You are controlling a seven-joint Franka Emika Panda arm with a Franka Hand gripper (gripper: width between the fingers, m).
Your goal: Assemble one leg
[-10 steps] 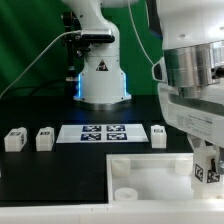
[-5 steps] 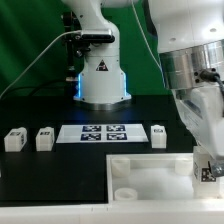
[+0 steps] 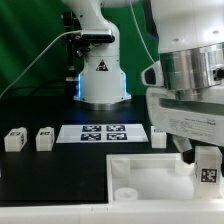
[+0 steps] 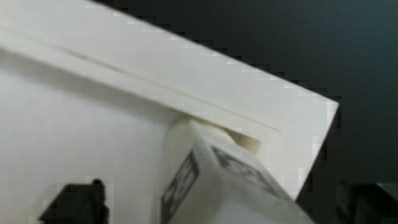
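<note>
One leg (image 3: 208,172), a small white block with a square tag, stands at the corner of the large white top (image 3: 150,172) on the exterior view's right. My gripper (image 3: 205,160) is right over it. In the wrist view the leg (image 4: 222,180) rises from the top's corner (image 4: 107,110) between my two dark fingers (image 4: 75,200). A gap shows between each finger and the leg, so the jaws stand open around it. Three more legs lie behind the top: two on the left (image 3: 14,140) (image 3: 44,138) and one on the right (image 3: 159,136).
The marker board (image 3: 103,132) lies flat behind the top, in front of the arm's white base (image 3: 103,85). The black table (image 3: 60,175) lies left of the top. My arm's big wrist (image 3: 190,80) fills the exterior view's right side.
My wrist has turned over the leg, one way and then back. The leg's tag now faces the exterior camera squarely. The loose legs and the top have not moved.
</note>
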